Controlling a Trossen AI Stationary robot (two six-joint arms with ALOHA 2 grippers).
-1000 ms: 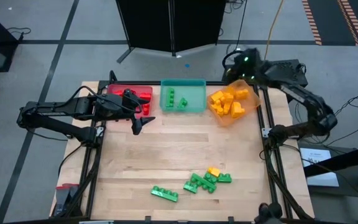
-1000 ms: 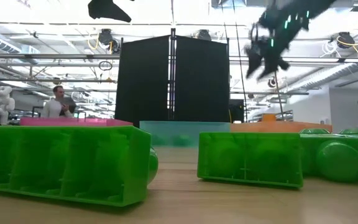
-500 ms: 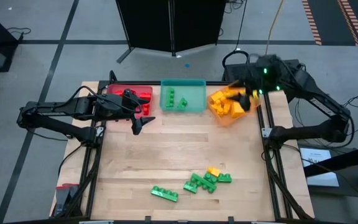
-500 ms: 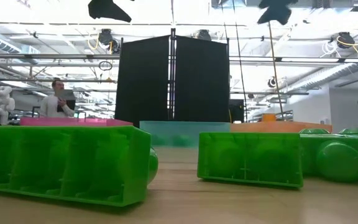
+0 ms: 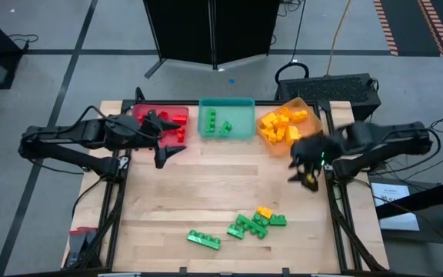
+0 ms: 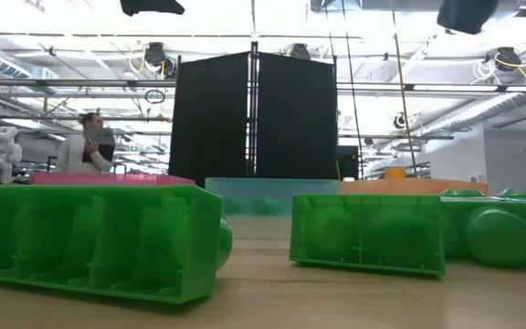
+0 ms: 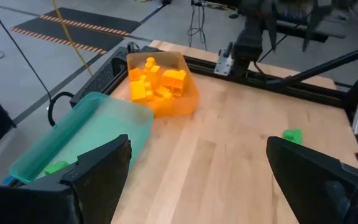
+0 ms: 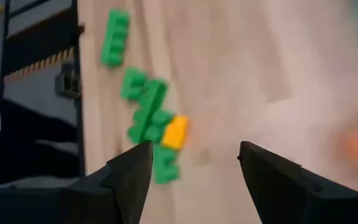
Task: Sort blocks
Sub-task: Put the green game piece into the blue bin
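Several green blocks (image 5: 248, 225) and one yellow block (image 5: 264, 211) lie in a cluster on the wooden table near its front edge. A lone green block (image 5: 204, 239) lies to their left. In the right wrist view the cluster (image 8: 146, 112) and its yellow block (image 8: 176, 132) show ahead of the fingers. My right gripper (image 5: 297, 171) hovers open above the table's right side, just near of the orange tray (image 5: 283, 127), and holds nothing. My left gripper (image 5: 165, 157) hangs open near the red tray (image 5: 164, 119), also with nothing in it.
The red tray, a teal tray (image 5: 226, 117) with a few green blocks and the orange tray full of yellow blocks stand in a row along the far edge. Bare wood (image 5: 206, 185) lies between the trays and the loose blocks. A person (image 6: 89, 151) stands far behind the table.
My right gripper has swung from over the orange tray at the far right toward the near edge, turning and tipping downward on the way. It now hangs over bare table just near of that tray. No block has moved.
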